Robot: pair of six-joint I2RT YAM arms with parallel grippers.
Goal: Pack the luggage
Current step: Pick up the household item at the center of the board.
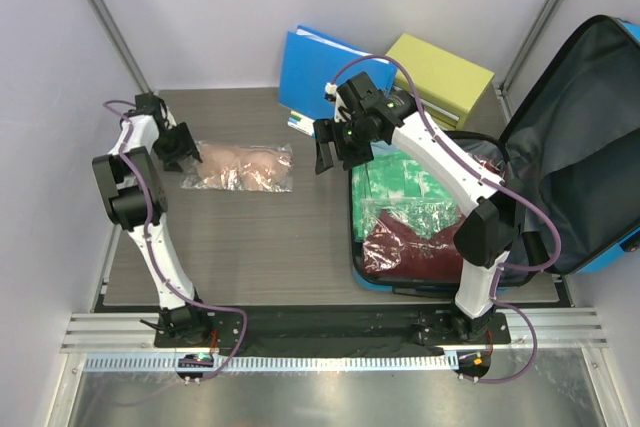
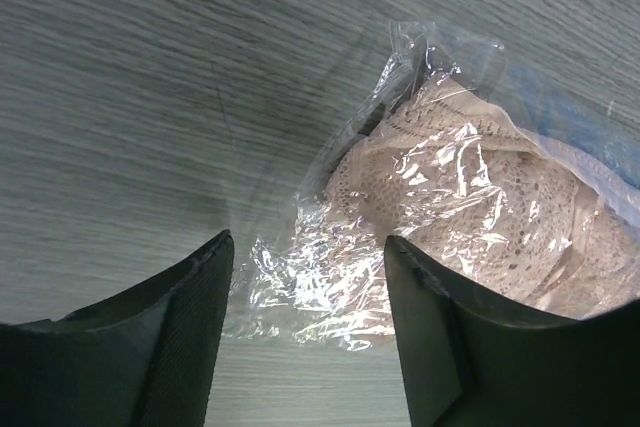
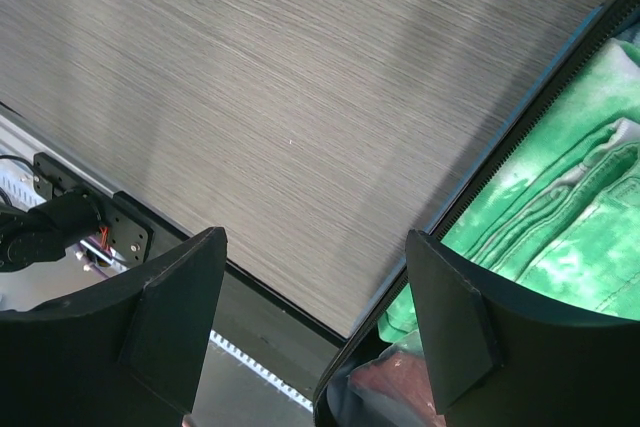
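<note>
Open blue suitcase [image 1: 585, 127] at the right of the table [image 1: 280, 237] already holds bagged green and dark-red clothes [image 1: 400, 192]; one bagged beige garment [image 1: 240, 167] waits on the table, left gripper [image 2: 305, 247] spread around its edge, not yet pinching, right gripper [image 1: 335, 152] spread and empty beside the suitcase.

No lettering, brand, number or sign can be read in any view. That holds for the luggage [image 1: 590, 147] to the right of the right gripper [image 1: 335, 159], and for the clear bag [image 2: 420, 207] just ahead of the left gripper [image 2: 305, 247].
</note>
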